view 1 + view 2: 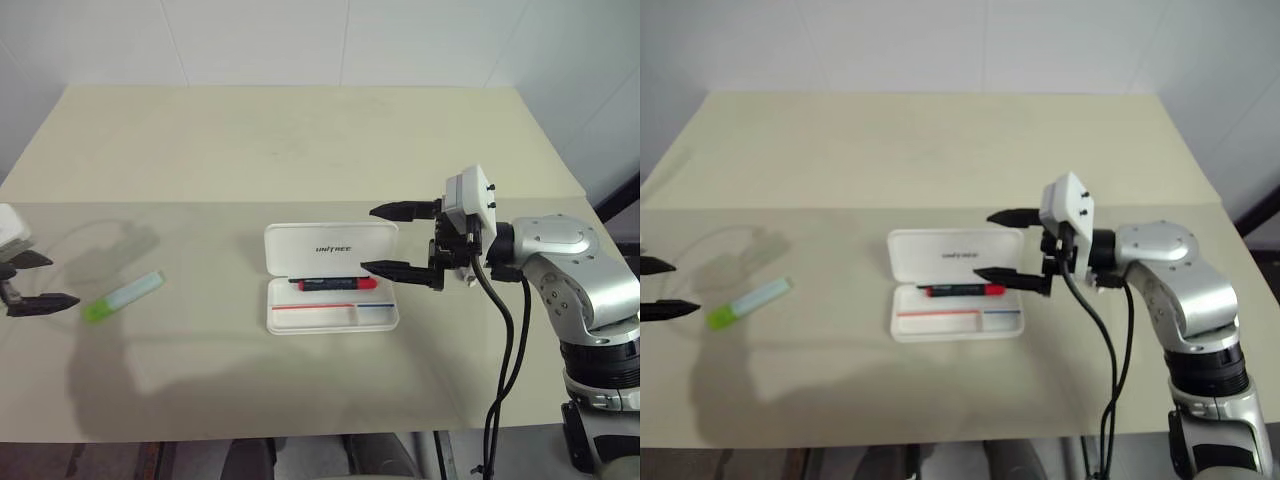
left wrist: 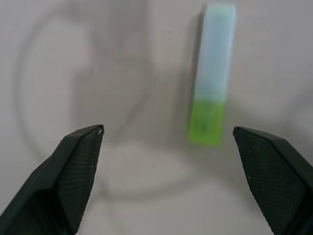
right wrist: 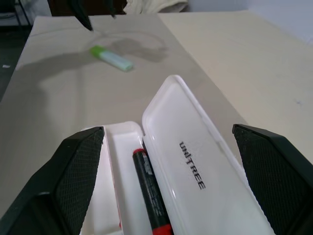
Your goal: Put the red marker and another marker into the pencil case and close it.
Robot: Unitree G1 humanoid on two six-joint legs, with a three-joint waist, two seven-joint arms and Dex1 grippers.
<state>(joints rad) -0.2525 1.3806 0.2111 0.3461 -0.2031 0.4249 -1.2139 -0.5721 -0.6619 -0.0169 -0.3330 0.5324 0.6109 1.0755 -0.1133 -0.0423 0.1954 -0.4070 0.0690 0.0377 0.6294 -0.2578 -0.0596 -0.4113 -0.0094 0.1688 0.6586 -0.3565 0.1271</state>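
Right hand [image 1: 397, 241] hangs open just off the case's [image 1: 330, 319] 3 o'clock end; the red marker [image 1: 337, 284] already lies inside, lid up. Green marker [image 1: 123, 297] rests on the tabletop [image 1: 300, 150], well out at the case's 9 o'clock. Left hand [image 1: 45, 281], open, hovers beside it. Next, I judge: lower, straddle its width, close.

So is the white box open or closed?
Open. The pencil case has its lid standing up at the back, and the red marker lies inside.

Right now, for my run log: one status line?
red marker in open pencil case | green marker on table | left gripper open | right gripper open
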